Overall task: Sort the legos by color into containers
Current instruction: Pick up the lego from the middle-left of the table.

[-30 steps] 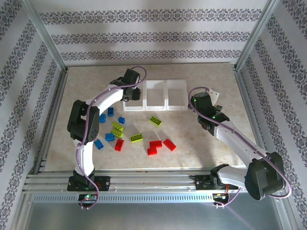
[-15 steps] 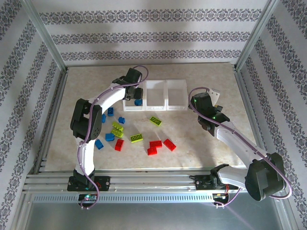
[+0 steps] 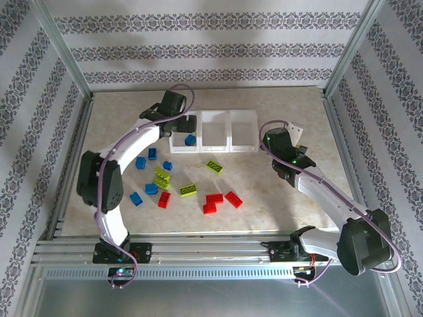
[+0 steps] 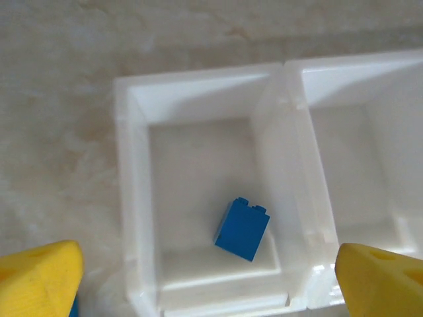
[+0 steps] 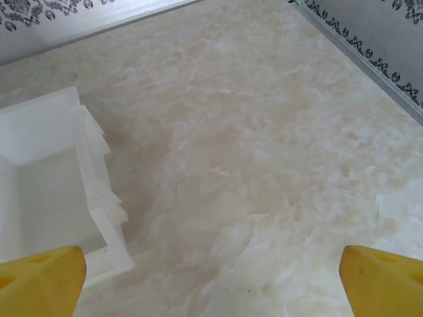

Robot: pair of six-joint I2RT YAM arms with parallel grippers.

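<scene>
Looking at the top view first: the left arm reaches over the left bin and covers its back-left rim. The left jaws are spread wide. The wrist view catches just two yellow fingertips in the bottom corners, the rest cut off, with nothing pinched between them.

One blue brick lies on that bin's floor, skewed to the walls and toward the near side. From above it is a small blue spot.

The middle bin butts against the left one. In the left wrist view its right half is cut off by the frame. The right bin closes the row. Open tops make most of the floors easy to read from above.

The right arm sits just beside the right bin, its head hiding the jaws from overhead. The right jaws are spread too, yellow fingertips in both bottom corners, holding nothing. That view has only the right part of the right bin, clipped at the left edge, its visible floor empty.

Loose on the table, in front of the bins:
- blue bricks
- green bricks, two of them touching and hard to separate
- red bricks
</scene>
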